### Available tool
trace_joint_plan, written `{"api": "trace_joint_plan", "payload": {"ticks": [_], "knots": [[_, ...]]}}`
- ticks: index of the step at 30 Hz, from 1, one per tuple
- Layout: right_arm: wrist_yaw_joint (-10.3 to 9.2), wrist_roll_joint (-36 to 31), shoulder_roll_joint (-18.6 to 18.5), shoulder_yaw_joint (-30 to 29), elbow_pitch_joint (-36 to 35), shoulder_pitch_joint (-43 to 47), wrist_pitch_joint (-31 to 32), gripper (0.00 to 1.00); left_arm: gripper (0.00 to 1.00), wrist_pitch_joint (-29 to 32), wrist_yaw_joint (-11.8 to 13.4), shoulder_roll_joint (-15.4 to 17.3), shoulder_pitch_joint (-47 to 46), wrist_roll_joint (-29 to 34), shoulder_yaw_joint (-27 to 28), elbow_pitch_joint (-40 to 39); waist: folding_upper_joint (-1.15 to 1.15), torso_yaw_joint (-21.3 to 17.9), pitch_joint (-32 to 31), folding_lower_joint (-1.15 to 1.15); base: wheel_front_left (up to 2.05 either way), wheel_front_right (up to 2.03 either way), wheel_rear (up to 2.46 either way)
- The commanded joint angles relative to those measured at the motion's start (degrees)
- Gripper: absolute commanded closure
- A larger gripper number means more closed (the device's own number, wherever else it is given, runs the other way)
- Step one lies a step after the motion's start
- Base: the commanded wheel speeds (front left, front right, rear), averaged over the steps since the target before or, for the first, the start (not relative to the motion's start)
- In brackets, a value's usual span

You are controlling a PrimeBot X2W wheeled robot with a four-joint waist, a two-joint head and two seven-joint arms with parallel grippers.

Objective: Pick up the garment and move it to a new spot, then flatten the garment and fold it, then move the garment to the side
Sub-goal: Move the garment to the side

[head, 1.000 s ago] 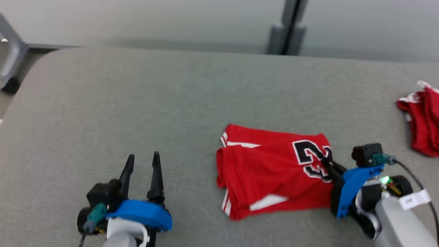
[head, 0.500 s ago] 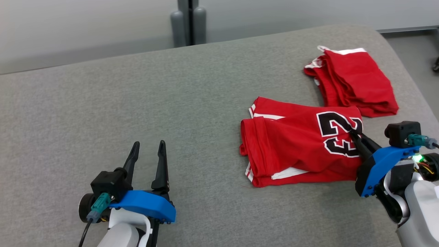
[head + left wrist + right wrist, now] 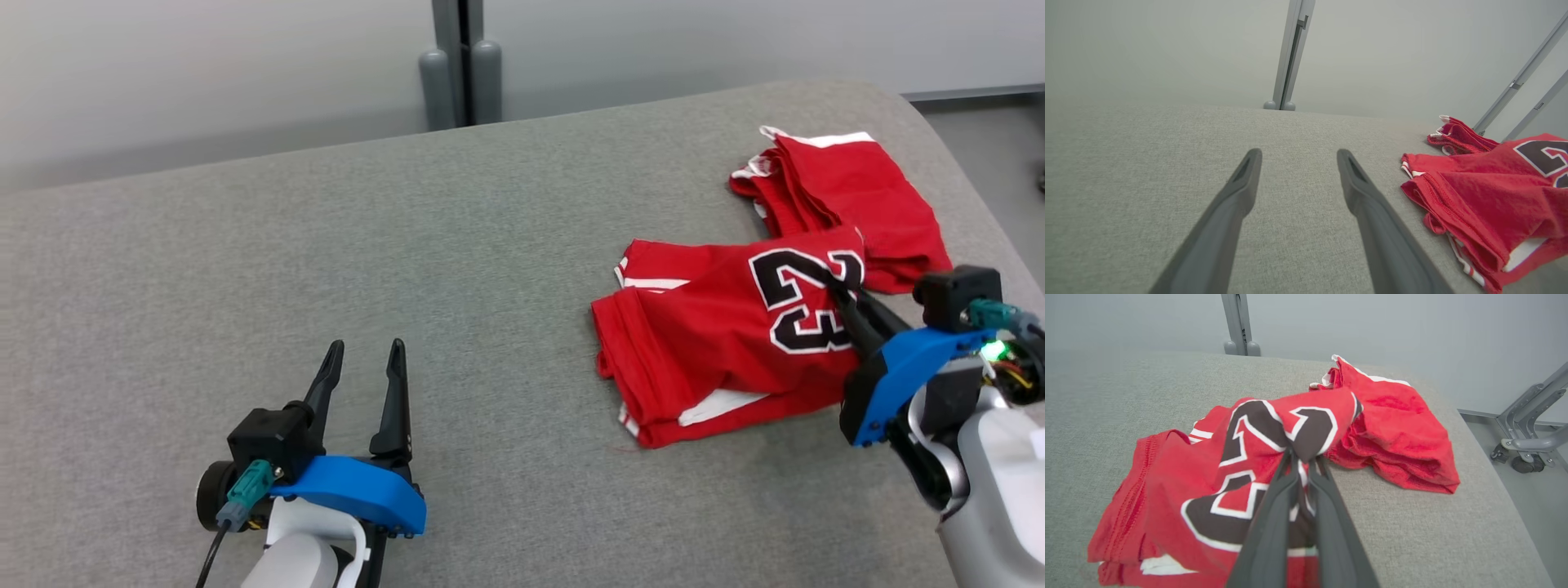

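Note:
The garment [image 3: 718,343] is a folded red jersey with a black number and white trim, lying at the right of the grey table [image 3: 408,245]. My right gripper [image 3: 841,290] is shut on its right edge at the number, and that edge is raised off the table. From the right wrist, the fingertips [image 3: 1302,457] pinch a bunched fold of the garment [image 3: 1180,486]. My left gripper [image 3: 363,359] rests open over bare table at the lower left, well apart from the garment [image 3: 1478,200]. Nothing lies between the left gripper's [image 3: 1298,157] fingers.
A second folded red cloth [image 3: 849,204] lies at the back right, just beyond the held edge, near the table's rounded right end. A grey post [image 3: 457,65] stands behind the table. A wheeled metal frame [image 3: 1531,437] stands on the floor past the right end.
The head camera has swung to the right, bringing the second red cloth into full view. My right gripper has lifted the garment's held edge and carried it toward that cloth. The left gripper stays open.

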Motion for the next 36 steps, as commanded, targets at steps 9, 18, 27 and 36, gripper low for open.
{"api": "trace_joint_plan", "payload": {"ticks": [9, 18, 27, 36], "knots": [[0.01, -2.8, -5.2, 1.5, -0.2, -9.5, 3.3, 1.00, 0.00, -1.0, 0.4, -0.7, -0.6, -0.5, 0.2, 0.1, -0.01, 4.7, 1.1, 0.00, 0.00, 0.00, 0.00], [0.00, -5.2, -16.2, 1.3, 2.6, -14.9, 6.4, 1.00, 0.00, -2.0, 0.0, -1.7, -1.1, -0.8, 0.1, 1.2, -0.01, 9.2, 2.0, 0.00, 0.00, 0.00, 0.00], [0.00, -6.9, -23.2, -3.8, 8.9, -17.5, 7.6, 1.00, 0.00, -2.2, 0.2, -0.9, -2.4, -0.2, 0.5, 0.9, -0.01, 12.7, 5.2, 0.00, 0.00, 0.00, 0.00], [0.00, -12.2, -24.1, -9.3, 14.6, -18.2, 7.2, 1.00, 0.00, -1.4, 0.7, 0.1, -3.6, 0.4, 0.2, -0.9, -0.01, 14.5, 9.7, 0.00, 0.00, 0.00, 0.00]]}}
